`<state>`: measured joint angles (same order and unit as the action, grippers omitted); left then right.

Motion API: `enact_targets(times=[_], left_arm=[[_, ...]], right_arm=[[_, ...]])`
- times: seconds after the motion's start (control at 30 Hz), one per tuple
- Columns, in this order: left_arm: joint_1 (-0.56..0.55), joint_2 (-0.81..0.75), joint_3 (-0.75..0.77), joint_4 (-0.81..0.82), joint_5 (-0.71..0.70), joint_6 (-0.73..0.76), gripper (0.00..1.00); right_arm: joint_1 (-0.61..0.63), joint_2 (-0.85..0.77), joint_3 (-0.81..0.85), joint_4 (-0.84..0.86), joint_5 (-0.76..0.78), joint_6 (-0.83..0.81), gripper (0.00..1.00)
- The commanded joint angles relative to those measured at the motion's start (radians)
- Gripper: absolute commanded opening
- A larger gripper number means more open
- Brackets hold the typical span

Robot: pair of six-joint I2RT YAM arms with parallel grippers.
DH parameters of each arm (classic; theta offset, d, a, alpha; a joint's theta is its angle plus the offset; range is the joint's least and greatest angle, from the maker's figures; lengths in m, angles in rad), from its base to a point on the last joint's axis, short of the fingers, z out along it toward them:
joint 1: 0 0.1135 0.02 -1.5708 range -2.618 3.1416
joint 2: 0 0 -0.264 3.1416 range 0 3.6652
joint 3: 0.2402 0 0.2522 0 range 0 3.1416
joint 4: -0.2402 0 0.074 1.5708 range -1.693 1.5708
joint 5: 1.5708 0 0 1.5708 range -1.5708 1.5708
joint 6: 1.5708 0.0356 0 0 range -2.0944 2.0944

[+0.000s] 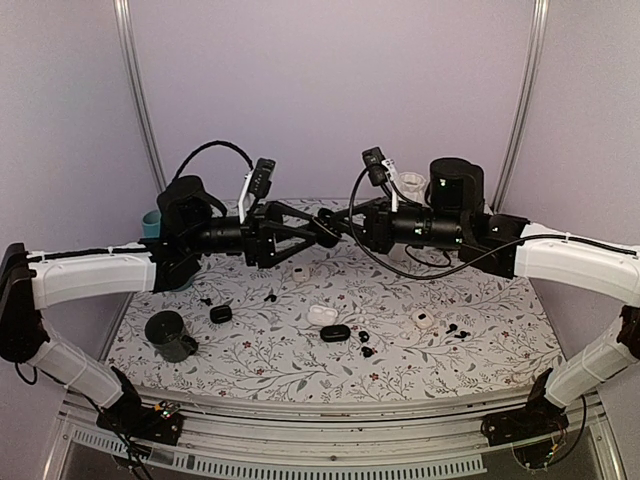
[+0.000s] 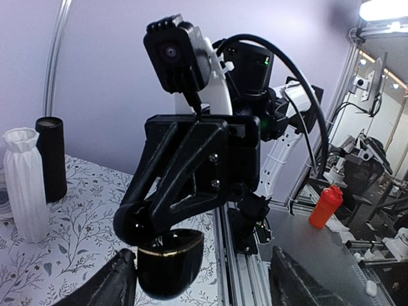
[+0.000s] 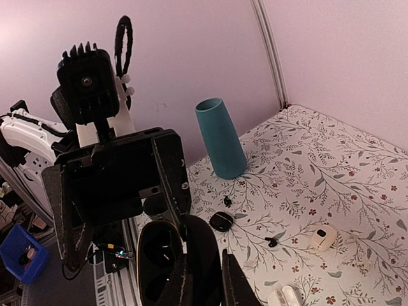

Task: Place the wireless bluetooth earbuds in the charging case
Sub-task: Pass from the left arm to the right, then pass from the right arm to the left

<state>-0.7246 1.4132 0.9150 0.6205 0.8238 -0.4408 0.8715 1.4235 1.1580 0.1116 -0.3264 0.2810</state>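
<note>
Two grippers meet high over the middle of the flower-print table (image 1: 500, 300), and the big thing for me now is this: the case is up in the air and the buds are down low. My right gripper (image 3: 213, 284) has its fingers squeezed close together on an edge of the rounded black charging case with the thin gold rim (image 2: 169, 264) and holds it up with its hollow open. I cannot tell if a bud sits inside that hollow. My left gripper (image 2: 204, 290) is just beside the case, with its fingers wide apart and the case's edge between their tips. The tiny black plastic earbuds (image 1: 362, 335) lie loose on the table, well below both grippers and closer to the near edge, among other small cases (image 1: 322, 313). One small black bud (image 1: 270, 296) lies on the left arm's side, below the left gripper. I think the left arm should go for it, since that hand is free and the right one is busy holding. It would have to go down and come back toward me a little. The buds look too tiny for me to tell which way their long side points.
</note>
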Motion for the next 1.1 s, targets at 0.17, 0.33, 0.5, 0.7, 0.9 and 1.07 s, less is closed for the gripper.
enact_targets(times=[0.17, 0.33, 0.5, 0.7, 0.9, 1.07], left_arm=[[-0.014, -0.077, -0.032, -0.096, -0.14, 0.12, 0.82], [-0.013, -0.074, -0.018, -0.136, -0.053, 0.186, 0.76], [-0.016, -0.057, -0.001, -0.158, 0.017, 0.222, 0.63], [-0.024, -0.054, 0.02, -0.191, 0.08, 0.258, 0.53], [-0.033, -0.031, 0.056, -0.249, 0.102, 0.281, 0.43], [-0.038, -0.015, 0.078, -0.291, 0.098, 0.299, 0.41]], right_arm=[[0.014, -0.049, 0.043, -0.07, -0.017, -0.159, 0.04], [0.033, -0.052, 0.043, -0.049, -0.009, -0.19, 0.03], [0.041, -0.048, 0.043, -0.028, -0.046, -0.211, 0.03], [0.047, -0.048, 0.043, -0.033, -0.062, -0.226, 0.03], [0.05, -0.04, 0.043, -0.037, -0.079, -0.229, 0.03], [0.05, -0.036, 0.043, -0.042, -0.079, -0.229, 0.03]])
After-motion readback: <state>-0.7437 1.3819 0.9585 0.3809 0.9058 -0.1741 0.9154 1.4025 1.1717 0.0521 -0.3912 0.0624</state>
